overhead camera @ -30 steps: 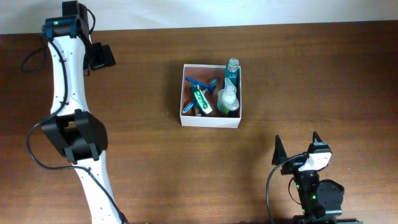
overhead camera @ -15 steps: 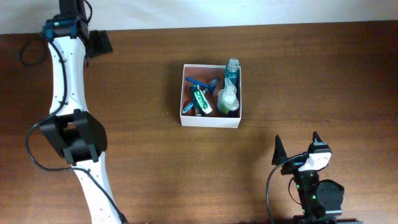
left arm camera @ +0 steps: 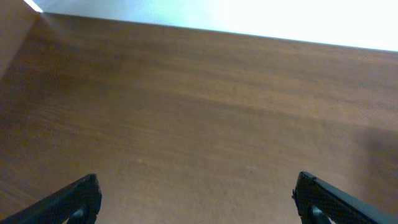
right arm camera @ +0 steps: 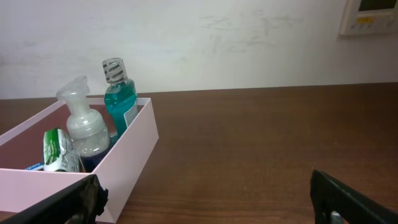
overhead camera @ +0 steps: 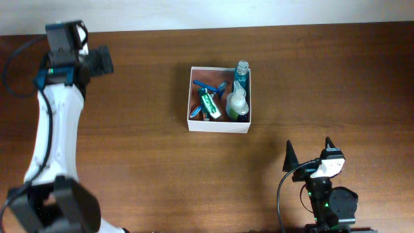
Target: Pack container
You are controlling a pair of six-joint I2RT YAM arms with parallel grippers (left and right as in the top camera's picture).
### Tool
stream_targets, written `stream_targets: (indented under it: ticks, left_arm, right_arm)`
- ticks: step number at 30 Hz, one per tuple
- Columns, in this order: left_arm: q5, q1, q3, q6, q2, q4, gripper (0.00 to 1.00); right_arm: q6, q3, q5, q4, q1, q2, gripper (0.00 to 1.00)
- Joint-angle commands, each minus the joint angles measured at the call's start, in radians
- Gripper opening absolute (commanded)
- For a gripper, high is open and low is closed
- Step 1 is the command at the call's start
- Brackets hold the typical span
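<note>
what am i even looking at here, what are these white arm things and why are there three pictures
These are two robot arms at a wooden table. The top-down picture comes from a camera fixed above. The other two come from a camera on each wrist, so the black tips at their bottom corners are that arm's own fingers. The left gripper is over bare wood near the table's back edge. The right gripper sits near the front edge, facing the back wall. Both are open and hold nothing. The container holds a teal bottle, a clear pump bottle, a green-and-white tube and something blue.
</note>
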Motion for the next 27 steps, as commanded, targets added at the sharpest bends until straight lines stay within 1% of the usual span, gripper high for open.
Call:
stream_targets:
  ticks: [1,3,4,7,10,13,19,27]
  left_arm:
    - [0.073,0.002,-0.177,0.022,-0.163,0.061,0.99]
    - [0.080,0.002,-0.301,0.022,-0.251,0.145,0.99]
    - [0.084,0.002,-0.409,0.022,-0.325,0.224,0.99]
    - [0.104,0.002,-0.619,0.021,-0.461,0.384,0.99]
    - [0.118,0.002,-0.791,0.022,-0.576,0.517,0.99]
    - [0.117,0.002,-0.929,0.022,-0.688,0.600,0.99]
    - [0.117,0.002,-1.128,0.022,-0.935,0.634,0.99]
    - [0.118,-0.007,-1.302,0.022,-1.264,0.634,0.99]
  right_arm:
    - [-0.008,-0.005,-0.005,-0.005,0.005,-0.005,0.98]
    - [-0.008,-0.005,-0.005,-0.005,0.005,-0.005,0.98]
    - [-0.008,-0.005,-0.005,-0.005,0.005,-0.005,0.98]
    - [-0.008,-0.005,-0.005,-0.005,0.005,-0.005,0.98]
    - [-0.008,-0.005,-0.005,-0.005,0.005,-0.005,0.99]
    - [-0.008,-0.005,-0.005,-0.005,0.005,-0.005,0.98]
    - [-0.008,-0.005,-0.005,-0.005,0.005,-0.005,0.98]
    - [-0.008,-0.005,-0.005,-0.005,0.005,-0.005,0.98]
